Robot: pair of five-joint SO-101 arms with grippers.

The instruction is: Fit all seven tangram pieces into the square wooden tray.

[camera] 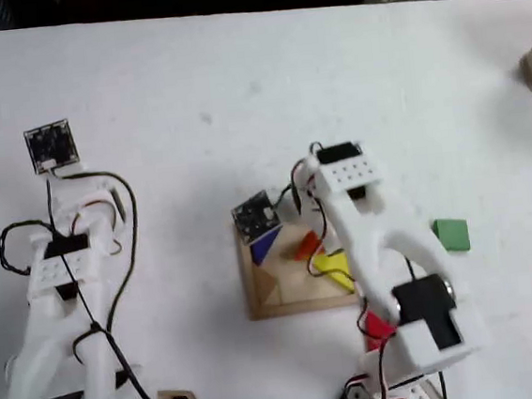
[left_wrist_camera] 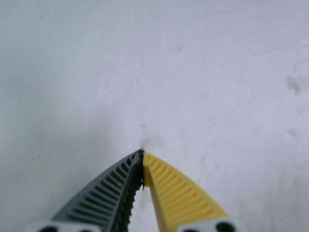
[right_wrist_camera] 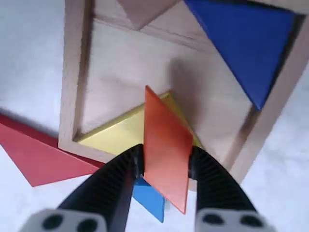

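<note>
Over the square wooden tray (camera: 257, 306) near the middle of the white table (camera: 237, 89), the right gripper (right_wrist_camera: 166, 155) clasps an orange piece (right_wrist_camera: 164, 130), a slanted four-sided tile held on edge between its two black fingers, above the tray's floor. Just under the tile lies a yellow triangle (right_wrist_camera: 116, 131), pressed against the tray's near wall; whether it lies flat or leans on the rim cannot be told. A large blue triangle (right_wrist_camera: 246, 48) sits inside the tray against the far wall, and a plain wooden piece (right_wrist_camera: 145, 9) lies beside it. A small blue piece (right_wrist_camera: 149, 200) shows below the gripper, partly hidden by the fingers and the orange tile. Outside the tray, a red triangle (right_wrist_camera: 38, 154) lies on the table touching the tray's outer wall, and a green square (camera: 451, 234) rests on the table well apart on the tray's other side, beyond the right arm. At the left of the table, well away from the tray, the left gripper (left_wrist_camera: 142, 157) hangs over bare tabletop, its grey and yellow fingers pressed together with nothing between them.
</note>
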